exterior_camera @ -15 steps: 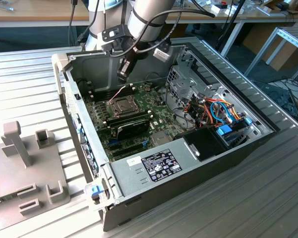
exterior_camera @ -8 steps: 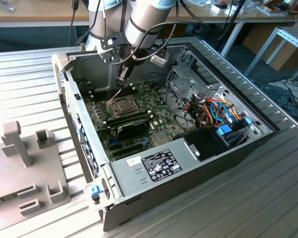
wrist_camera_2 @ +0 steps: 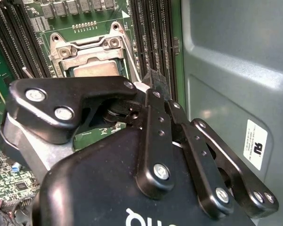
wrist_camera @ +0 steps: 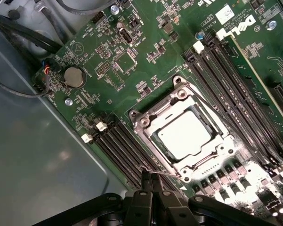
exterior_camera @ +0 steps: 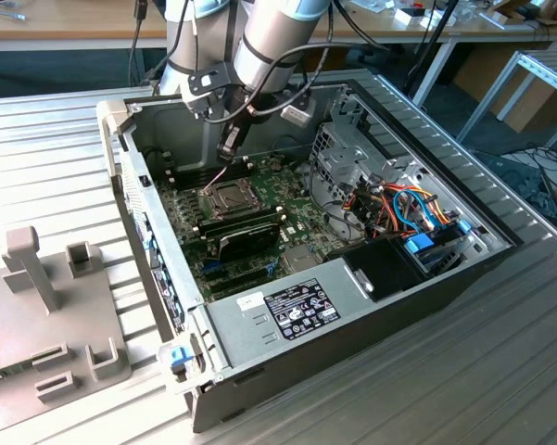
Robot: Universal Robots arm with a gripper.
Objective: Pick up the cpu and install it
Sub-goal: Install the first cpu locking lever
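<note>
The cpu (wrist_camera: 183,134), a pale silver square, lies in the socket on the green motherboard (wrist_camera: 108,61) with the metal frame (wrist_camera: 146,123) around it. It also shows in the second wrist view (wrist_camera_2: 92,70) and in the exterior view (exterior_camera: 224,195). My gripper (wrist_camera: 148,178) hovers just beside the socket, fingers together on the thin wire lever (wrist_camera: 167,174) of the socket. In the exterior view the gripper (exterior_camera: 228,153) hangs over the socket's far side, and the lever runs up to it. The fingertips (wrist_camera_2: 153,77) meet by the socket's edge.
The open computer case (exterior_camera: 259,306) stands on a slatted metal table. Black memory slots (wrist_camera: 235,80) flank the socket. A black cooler (exterior_camera: 246,241), a drive cage (exterior_camera: 338,158) and coloured cables (exterior_camera: 408,209) lie nearby. A grey fixture (exterior_camera: 46,315) sits at the exterior view's left.
</note>
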